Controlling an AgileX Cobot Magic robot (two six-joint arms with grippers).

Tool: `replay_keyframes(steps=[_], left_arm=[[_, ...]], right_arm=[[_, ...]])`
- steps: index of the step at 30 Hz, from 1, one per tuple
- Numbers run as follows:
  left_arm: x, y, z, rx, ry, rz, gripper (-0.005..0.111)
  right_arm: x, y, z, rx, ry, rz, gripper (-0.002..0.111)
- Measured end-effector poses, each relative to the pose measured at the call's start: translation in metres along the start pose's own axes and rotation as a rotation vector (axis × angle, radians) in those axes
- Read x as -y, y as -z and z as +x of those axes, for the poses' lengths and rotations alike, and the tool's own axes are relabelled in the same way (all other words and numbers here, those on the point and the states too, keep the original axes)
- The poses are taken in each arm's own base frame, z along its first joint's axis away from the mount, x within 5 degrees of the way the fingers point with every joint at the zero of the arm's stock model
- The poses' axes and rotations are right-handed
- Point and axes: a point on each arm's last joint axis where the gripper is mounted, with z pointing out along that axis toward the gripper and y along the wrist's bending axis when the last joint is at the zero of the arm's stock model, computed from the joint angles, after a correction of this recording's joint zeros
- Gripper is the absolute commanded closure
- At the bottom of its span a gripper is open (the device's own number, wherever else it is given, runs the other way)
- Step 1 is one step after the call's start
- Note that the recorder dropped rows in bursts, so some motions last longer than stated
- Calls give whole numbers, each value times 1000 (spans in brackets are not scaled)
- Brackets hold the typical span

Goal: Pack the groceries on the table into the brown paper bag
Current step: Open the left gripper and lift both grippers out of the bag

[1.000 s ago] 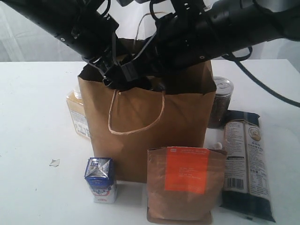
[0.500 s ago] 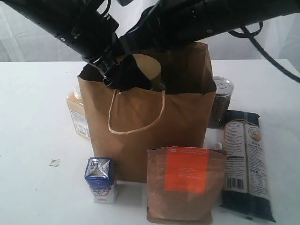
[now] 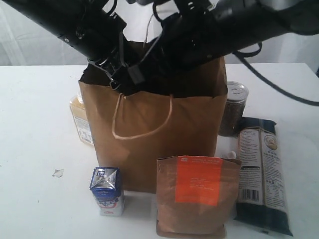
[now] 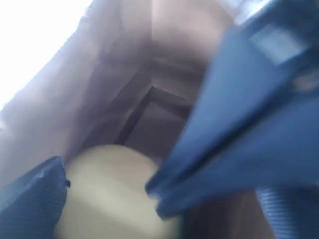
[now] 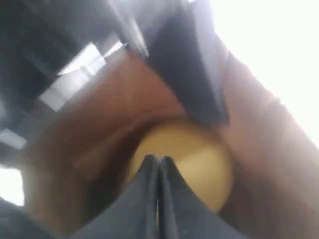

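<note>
The clear jar with tan lid (image 5: 199, 164) is seen inside the brown paper bag (image 3: 149, 134), between the widely parted jaws of the left gripper (image 4: 104, 181); whether it is touched by them cannot be told. The right gripper (image 5: 158, 164) is pinched closed just above the lid, probably so the jar can be steadied with one blunt tip. Unpacked on the table (image 3: 35, 124) around the bag are found the yellow-grain bottle (image 3: 79, 122) at nine o'clock, the dark tin (image 3: 233, 107) at three, the long dark-blue noodle packet (image 3: 261, 174) at four, the brown pouch with orange label (image 3: 197, 196) at five and the small blue-white carton (image 3: 107, 191) at seven.
</note>
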Motion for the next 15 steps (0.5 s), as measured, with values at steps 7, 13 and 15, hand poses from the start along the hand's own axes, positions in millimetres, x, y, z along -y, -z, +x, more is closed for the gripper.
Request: replay_keyframes(steps=[7, 13, 15], left_arm=[[0, 0, -1, 7, 3, 1, 2], [9, 23, -10, 67, -26, -45, 2], [18, 43, -15, 107, -51, -69, 2]], right_arm=[[-7, 27, -15, 81, 28, 16, 108], [-14, 55, -23, 152, 63, 40, 108], [-19, 72, -28, 199, 79, 52, 108]])
